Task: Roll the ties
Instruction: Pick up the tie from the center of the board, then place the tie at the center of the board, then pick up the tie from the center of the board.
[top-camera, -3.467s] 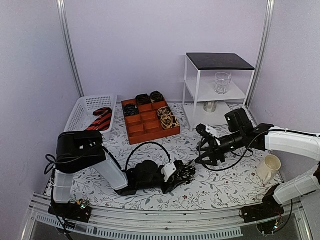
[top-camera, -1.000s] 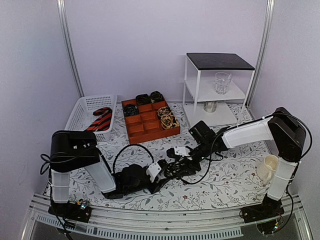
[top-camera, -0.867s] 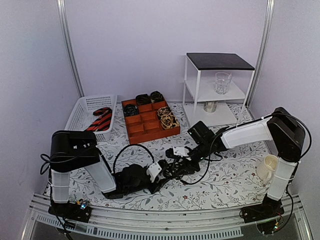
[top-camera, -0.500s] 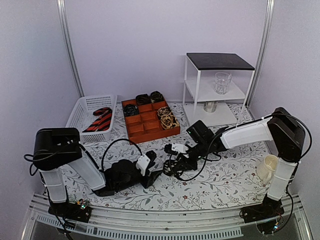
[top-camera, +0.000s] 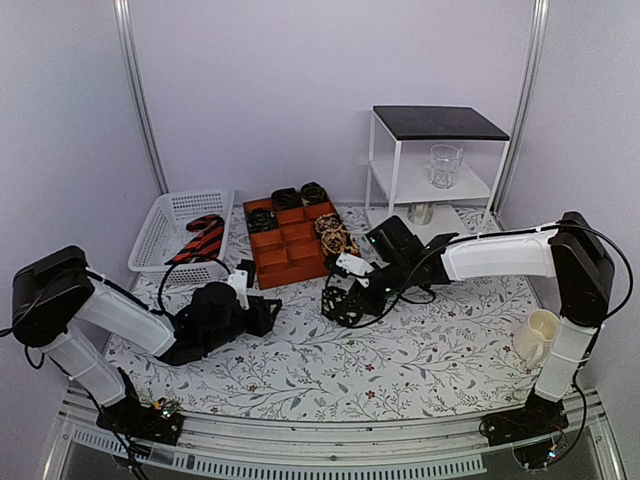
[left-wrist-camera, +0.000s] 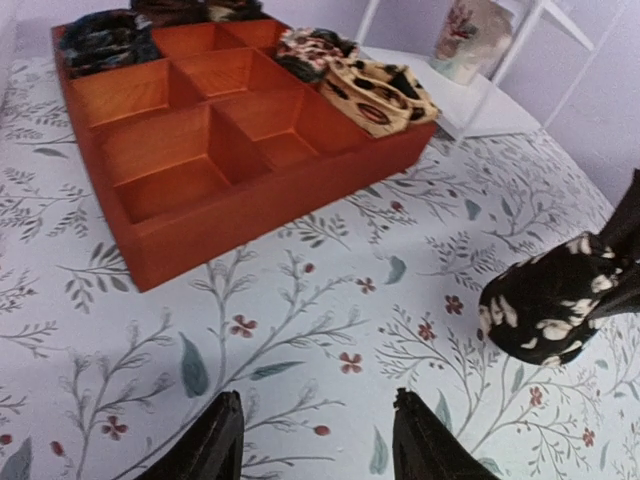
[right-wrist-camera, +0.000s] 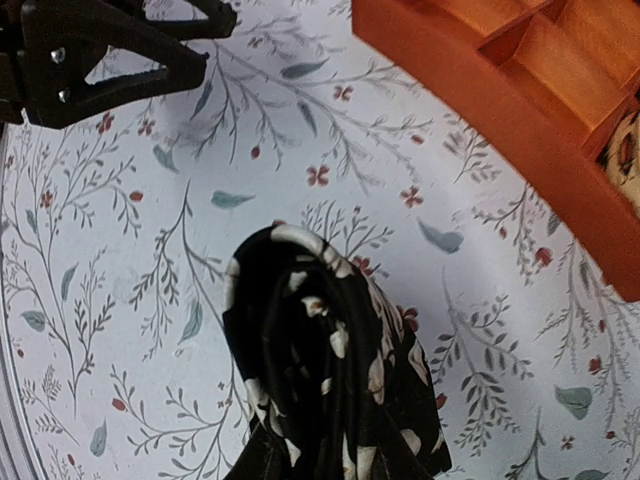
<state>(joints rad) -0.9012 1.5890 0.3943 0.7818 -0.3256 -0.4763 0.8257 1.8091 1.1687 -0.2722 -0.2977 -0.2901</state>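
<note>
Pinching the coil (right-wrist-camera: 330, 370) in the right gripper (top-camera: 345, 302) near the tray (left-wrist-camera: 260, 205) — risking unwinding from a loose, off-centre squeeze; hanging the left gripper (left-wrist-camera: 315, 445) half open, gripping nothing.

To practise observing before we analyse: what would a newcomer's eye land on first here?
The right pincer gripping a rolled spotted tie near the orange tray's front corner. Next, the red-and-black striped tie lying in the white basket at far left.
</note>
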